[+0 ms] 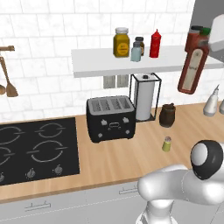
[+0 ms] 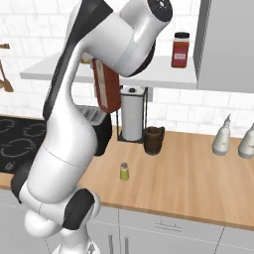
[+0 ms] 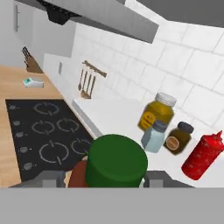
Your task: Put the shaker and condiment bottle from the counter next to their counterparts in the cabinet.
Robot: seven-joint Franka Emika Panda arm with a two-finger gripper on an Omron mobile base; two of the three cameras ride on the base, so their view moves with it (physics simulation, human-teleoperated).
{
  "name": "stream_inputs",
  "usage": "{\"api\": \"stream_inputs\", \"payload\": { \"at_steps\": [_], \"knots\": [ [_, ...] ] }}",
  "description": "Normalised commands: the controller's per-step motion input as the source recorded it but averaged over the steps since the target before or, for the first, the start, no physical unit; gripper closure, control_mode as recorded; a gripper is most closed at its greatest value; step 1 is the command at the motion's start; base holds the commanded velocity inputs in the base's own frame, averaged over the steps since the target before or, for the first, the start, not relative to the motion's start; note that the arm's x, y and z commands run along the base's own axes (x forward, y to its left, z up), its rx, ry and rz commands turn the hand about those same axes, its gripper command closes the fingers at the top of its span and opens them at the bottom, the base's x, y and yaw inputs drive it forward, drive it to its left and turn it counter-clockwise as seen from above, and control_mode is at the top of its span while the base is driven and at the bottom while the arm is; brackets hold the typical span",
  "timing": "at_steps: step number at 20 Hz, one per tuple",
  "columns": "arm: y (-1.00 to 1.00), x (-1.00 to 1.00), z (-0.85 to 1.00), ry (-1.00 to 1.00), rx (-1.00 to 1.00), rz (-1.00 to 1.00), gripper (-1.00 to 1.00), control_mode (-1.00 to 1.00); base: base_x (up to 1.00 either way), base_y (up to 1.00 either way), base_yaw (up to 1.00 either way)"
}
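The hand [image 3: 114, 177] grips the condiment bottle [image 1: 192, 70] (tilted) beside the cabinet [image 1: 96, 61]; shaker [image 1: 166, 144] on counter [image 1: 131, 153].

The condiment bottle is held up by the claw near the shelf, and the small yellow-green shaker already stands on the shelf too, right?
Not quite: the shaker stands on the counter, as the left base view shows. The claw does hold the condiment bottle near the shelf.

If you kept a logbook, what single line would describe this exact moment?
gripper: shut on condiment bottle | bottle: lifted beside cabinet | shaker: on counter
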Motion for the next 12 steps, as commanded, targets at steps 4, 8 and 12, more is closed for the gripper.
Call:
{"api": "stream_inputs", "payload": {
  "at_steps": [4,8,12],
  "knots": [
    [0.00,0.00,0.51,-0.03,0.10,-0.25,1.00,-1.00,0.00,0.00,0.00],
    [0.01,0.00,0.03,0.00,0.00,-0.05,1.00,-1.00,0.00,0.00,0.00],
    [0.00,0.00,0.00,-0.04,-0.06,-0.01,1.00,-1.00,0.00,0.00,0.00]
  ]
}}
